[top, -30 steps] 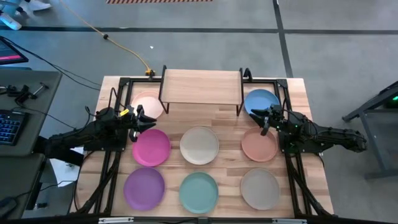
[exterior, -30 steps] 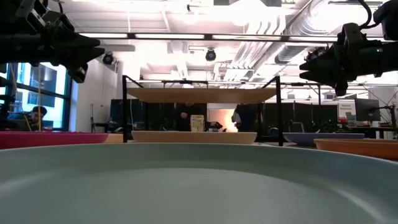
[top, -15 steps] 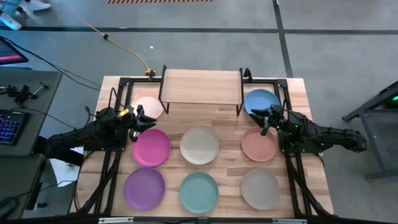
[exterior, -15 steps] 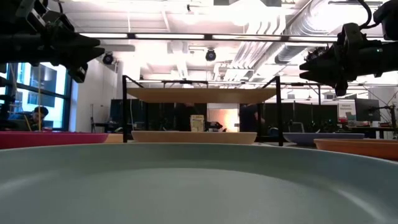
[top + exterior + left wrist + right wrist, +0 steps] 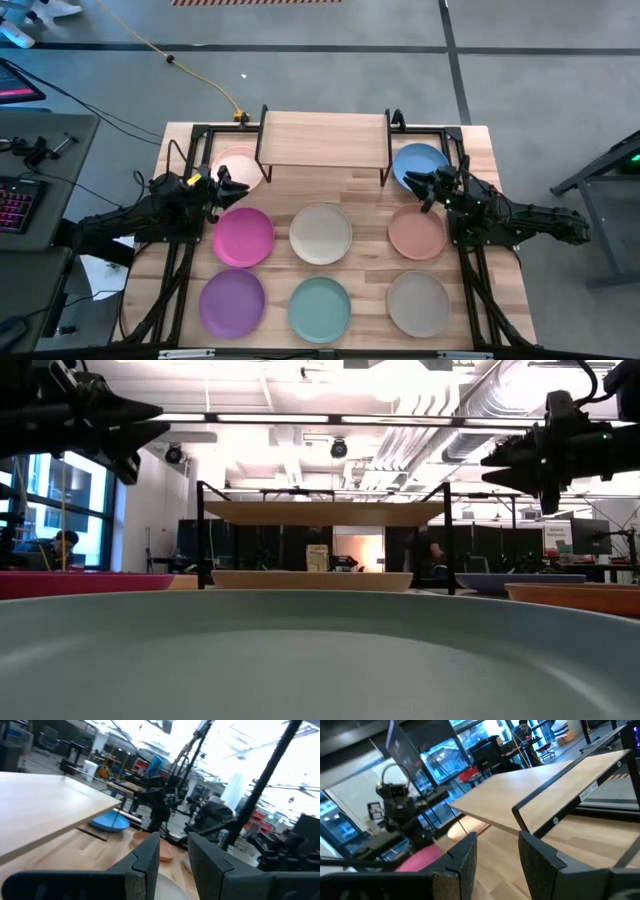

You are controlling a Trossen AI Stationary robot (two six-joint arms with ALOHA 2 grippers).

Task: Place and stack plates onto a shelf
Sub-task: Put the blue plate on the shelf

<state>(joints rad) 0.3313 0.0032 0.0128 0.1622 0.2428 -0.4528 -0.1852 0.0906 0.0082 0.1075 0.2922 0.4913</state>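
Shifting since a moment ago, my left hand [image 5: 222, 184] now hovers open and empty between pale pink plate [image 5: 236, 164] and magenta plate [image 5: 243, 237]; right hand [image 5: 424, 187], open, over blue plate [image 5: 418, 160]. Shelf [image 5: 324, 138] sits bare at the desk's far edge.

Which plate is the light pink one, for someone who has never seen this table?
Find the small light-wood shelf on black legs at the table's far edge. The round pale pink plate lies on the tabletop, just beside the shelf's left end. Its neighbour toward the front, the round magenta plate, is far deeper pink.
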